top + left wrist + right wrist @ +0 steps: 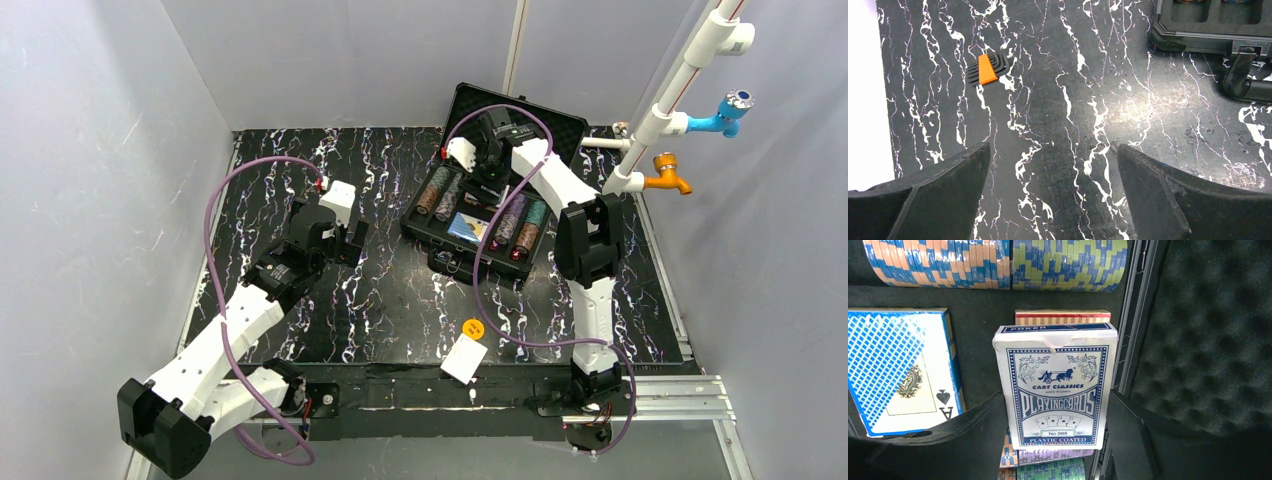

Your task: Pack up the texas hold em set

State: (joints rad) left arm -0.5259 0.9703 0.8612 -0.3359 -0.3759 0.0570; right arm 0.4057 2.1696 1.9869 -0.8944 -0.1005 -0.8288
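Blue deck fast in right claw; left claw wide, empty, hex keys in its view alone.

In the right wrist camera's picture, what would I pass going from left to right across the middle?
A blue deck showing the ace of spades → the boxed deck held upright in the right gripper → the case rim → the egg-crate foam lining.

Black case open, chip rows inside; blue deck upright above
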